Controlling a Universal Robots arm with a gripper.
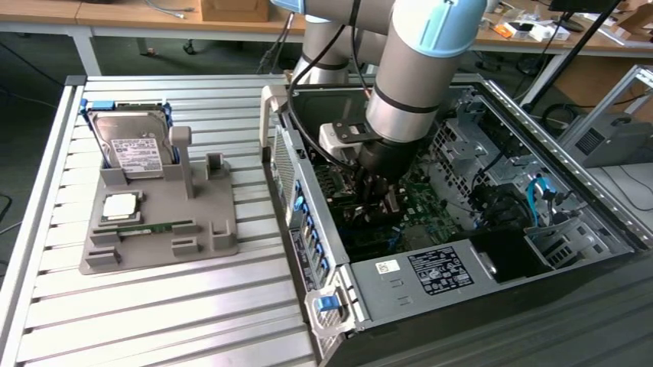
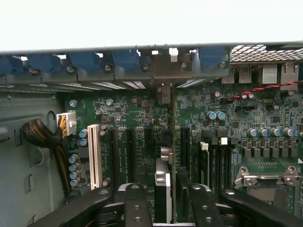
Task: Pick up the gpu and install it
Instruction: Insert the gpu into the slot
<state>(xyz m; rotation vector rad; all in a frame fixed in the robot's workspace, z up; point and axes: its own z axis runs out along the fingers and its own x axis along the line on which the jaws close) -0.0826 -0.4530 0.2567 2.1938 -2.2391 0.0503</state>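
Note:
The gpu stands on edge in a slot of the green motherboard, seen edge-on as a thin dark card running up to the case's rear slot openings. My gripper straddles the card's near end. Its black fingers stand a little off each side of the card, open. In the exterior view the gripper reaches down inside the open computer case, over the motherboard.
A white slot and a braided cable bundle lie beside the card. On the slatted table, a grey fixture holds a hard drive, a processor and a memory stick. The power supply fills the case's near end.

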